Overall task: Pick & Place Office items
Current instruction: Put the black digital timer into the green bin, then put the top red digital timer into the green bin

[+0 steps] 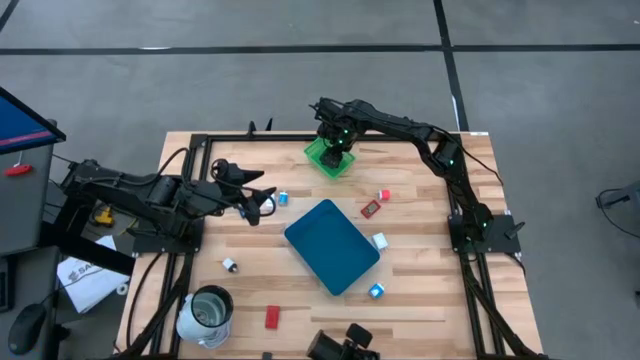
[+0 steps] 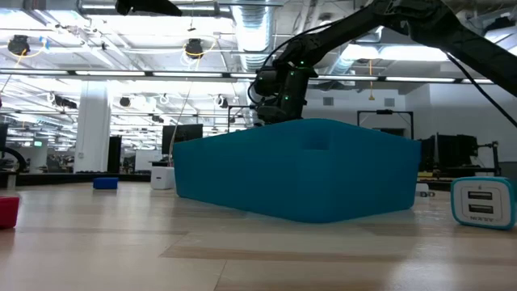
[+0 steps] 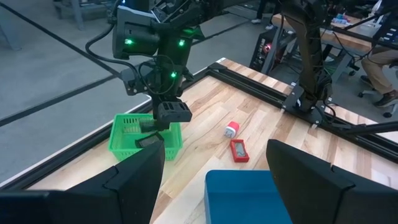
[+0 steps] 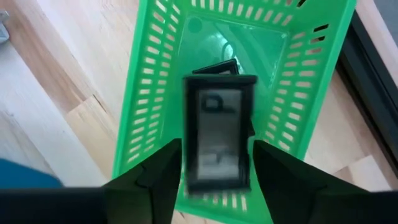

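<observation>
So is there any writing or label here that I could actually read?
No text reads clearly.
White sheet beside the table: dark print, too small to read.
Black piece over the green basket: pale marking, blurred.
White-and-blue block: two slot-like marks, no letters.

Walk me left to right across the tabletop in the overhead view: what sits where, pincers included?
Metal cup → left pincer, open → red piece → teal bin → green basket with the right pincer over it, dropping a black piece → red rectangle → white-and-blue block.
</observation>
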Tool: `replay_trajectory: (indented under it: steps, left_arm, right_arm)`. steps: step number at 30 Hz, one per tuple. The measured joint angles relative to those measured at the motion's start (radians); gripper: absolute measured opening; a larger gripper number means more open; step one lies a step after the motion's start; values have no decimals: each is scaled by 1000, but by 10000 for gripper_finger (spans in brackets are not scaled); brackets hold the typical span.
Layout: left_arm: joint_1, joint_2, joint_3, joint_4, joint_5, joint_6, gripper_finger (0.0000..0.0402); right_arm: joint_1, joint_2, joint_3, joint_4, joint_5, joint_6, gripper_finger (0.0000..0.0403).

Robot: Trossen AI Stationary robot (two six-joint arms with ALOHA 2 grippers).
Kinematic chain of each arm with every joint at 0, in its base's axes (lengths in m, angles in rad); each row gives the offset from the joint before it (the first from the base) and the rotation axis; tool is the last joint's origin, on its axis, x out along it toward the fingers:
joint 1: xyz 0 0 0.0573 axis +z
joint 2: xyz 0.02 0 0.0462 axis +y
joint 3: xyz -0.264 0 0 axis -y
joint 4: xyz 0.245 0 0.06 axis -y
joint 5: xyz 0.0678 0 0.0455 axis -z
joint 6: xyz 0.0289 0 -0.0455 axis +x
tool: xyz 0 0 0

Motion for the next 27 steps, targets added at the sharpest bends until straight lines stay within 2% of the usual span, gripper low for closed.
replay_trajectory:
  steps: [7,15,23,27]
  left_arm:
    - [0,0,0,0,-1,0,278]
    - [0,0,0,-2,7,5,278]
    - [0,0,0,-5,11,31,278]
    - [0,0,0,-11,12,49,278]
  right_arm:
    - [0,-1,1,0,0,-4,209]
    - [4,-44,11,-124,-28,-94,205]
    - [18,-202,-32,-223,-16,-179,204]
    - [27,-324,-114,-231,-3,-217,204]
